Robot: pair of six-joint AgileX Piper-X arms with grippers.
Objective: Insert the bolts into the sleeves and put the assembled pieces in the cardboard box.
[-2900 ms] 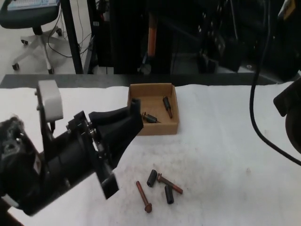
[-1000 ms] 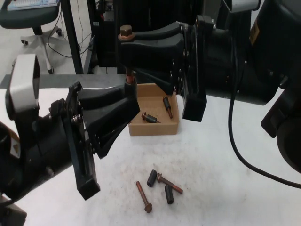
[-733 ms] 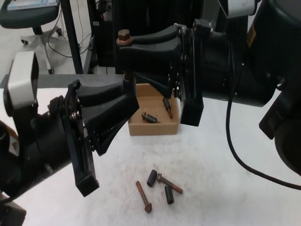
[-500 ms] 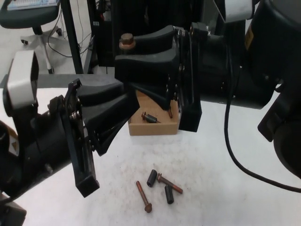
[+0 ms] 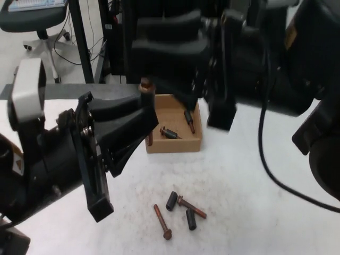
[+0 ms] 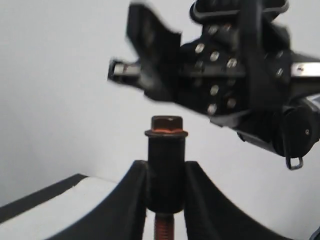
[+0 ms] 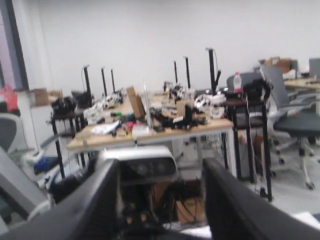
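Note:
My left gripper (image 5: 147,112) is shut on a black sleeve (image 6: 165,186) held upright above the bench. A copper bolt sits through it, its head (image 6: 166,125) resting on the sleeve's top and its thread (image 5: 150,136) sticking out below. My right gripper (image 5: 137,40) hangs just above the bolt head, open, with nothing between its fingers (image 7: 85,210). The cardboard box (image 5: 187,144) stands behind them with two assembled pieces (image 5: 170,133) inside. On the white cloth in front lie two loose sleeves (image 5: 171,201) and two loose bolts (image 5: 162,221).
The bench is covered with a white cloth (image 5: 265,191), with open room to the right of the loose parts. A black bench edge, dark stands and an office chair (image 5: 37,21) lie beyond the box.
The right gripper brought a bolt over the left gripper's sleeve, lowered it in, then let go and rose. The bolt now sits in the sleeve.

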